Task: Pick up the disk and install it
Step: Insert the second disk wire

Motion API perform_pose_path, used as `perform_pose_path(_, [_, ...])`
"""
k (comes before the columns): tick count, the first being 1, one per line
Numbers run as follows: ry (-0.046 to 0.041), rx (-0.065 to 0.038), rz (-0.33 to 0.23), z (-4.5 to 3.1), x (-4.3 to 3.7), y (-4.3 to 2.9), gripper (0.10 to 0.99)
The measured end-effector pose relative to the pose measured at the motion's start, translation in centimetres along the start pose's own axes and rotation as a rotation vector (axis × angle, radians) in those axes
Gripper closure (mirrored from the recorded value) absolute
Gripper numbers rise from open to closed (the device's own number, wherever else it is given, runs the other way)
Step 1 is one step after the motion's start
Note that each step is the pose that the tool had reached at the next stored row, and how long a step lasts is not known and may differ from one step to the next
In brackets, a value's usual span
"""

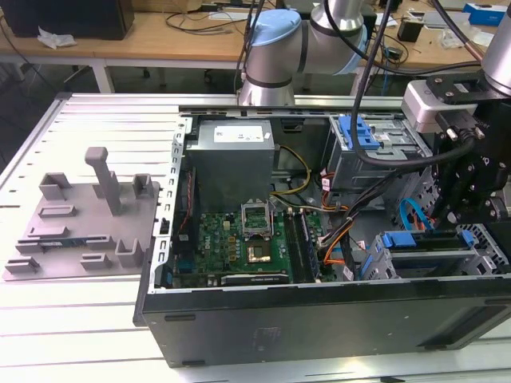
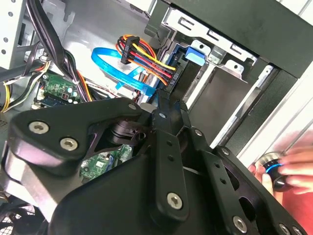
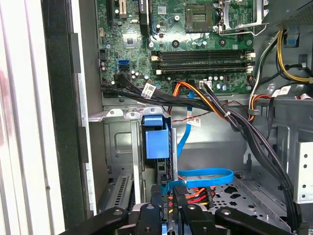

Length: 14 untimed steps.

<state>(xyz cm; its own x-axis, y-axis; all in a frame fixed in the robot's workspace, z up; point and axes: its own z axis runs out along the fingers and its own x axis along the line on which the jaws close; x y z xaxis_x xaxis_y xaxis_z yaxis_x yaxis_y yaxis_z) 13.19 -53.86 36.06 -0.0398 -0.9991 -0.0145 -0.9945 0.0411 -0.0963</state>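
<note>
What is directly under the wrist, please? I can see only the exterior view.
Observer: In the first wrist view, a blue plastic piece sits in a metal drive cage.
Operator: Are any cables close by?
Observer: In the second wrist view, a black connector with red, yellow and orange wires lies beside a blue ribbon cable.
Operator: Is anyone near?
Observer: Yes, a hand rests on a round black knob beyond the case wall.

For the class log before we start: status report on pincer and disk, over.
Pincer at the drive cage. Disk, blue-framed, in the cage. Blue cable and power wires crowd the pincer.
</note>
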Motion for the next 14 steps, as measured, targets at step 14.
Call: perform_pose_path(14, [0.0003,0.0,0.0,0.0,0.0,0.0,0.98])
